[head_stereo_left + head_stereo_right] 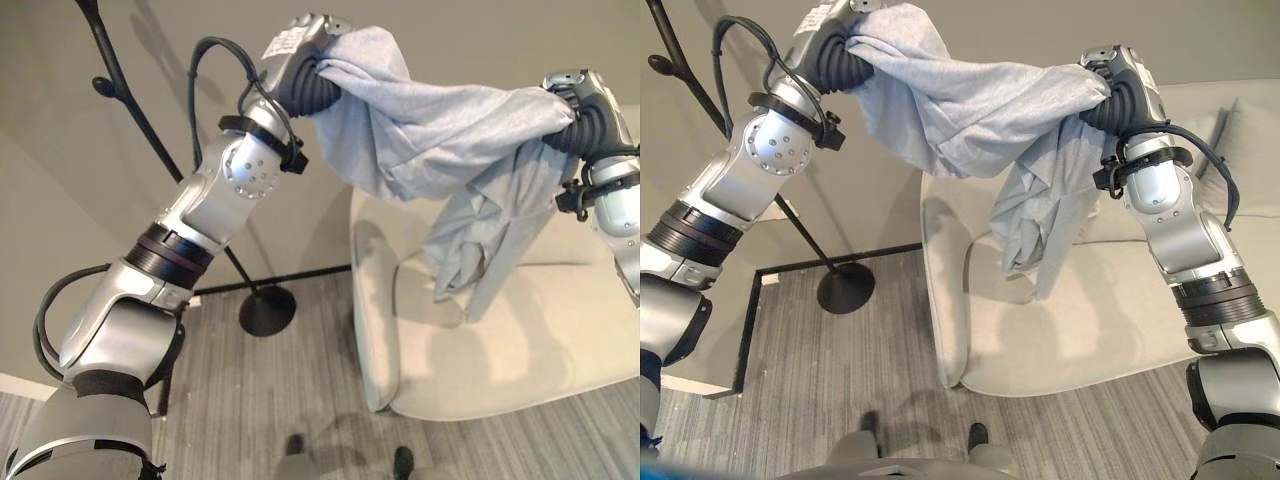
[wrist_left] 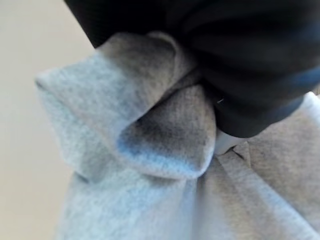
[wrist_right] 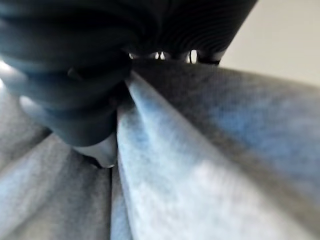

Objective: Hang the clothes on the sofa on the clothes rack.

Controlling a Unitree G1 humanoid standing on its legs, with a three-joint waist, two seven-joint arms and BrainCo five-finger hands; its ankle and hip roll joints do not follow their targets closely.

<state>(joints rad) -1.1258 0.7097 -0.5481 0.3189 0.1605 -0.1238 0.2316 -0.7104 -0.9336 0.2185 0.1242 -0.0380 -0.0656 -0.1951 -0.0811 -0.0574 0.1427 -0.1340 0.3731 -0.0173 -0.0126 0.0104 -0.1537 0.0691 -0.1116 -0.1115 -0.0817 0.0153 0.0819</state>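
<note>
Two hands are raised with one light grey garment [image 1: 970, 110] stretched between them, held up in the air above the sofa [image 1: 1090, 320] and touching no part of it. The left hand [image 1: 305, 55] is seen at one end of the cloth, its dark ribbed cover half buried in bunched fabric — in the left wrist view the cloth is gathered into a tight fold right against the cover, so a grip on the garment is read, though the fingers themselves are hidden by the folds. The right hand [image 1: 1120, 85] is seen at the other end, fabric pulled taut out of it; in the right wrist view the cloth is drawn into a pinched ridge under the cover, so a grip on the garment is read here too. Below the right hand a long loose part of the garment hangs down in creased folds, toward the sofa seat but apart from it. The clothes rack [image 1: 130, 110] — a thin black pole with a knobbed peg and a round black base on the floor — stands beyond the left hand, on the side away from the right hand, apart from the cloth. The pale beige sofa lies beneath and beside the right hand, against the plain wall. Grey striped floor [image 1: 280, 400] is seen under the left arm.
</note>
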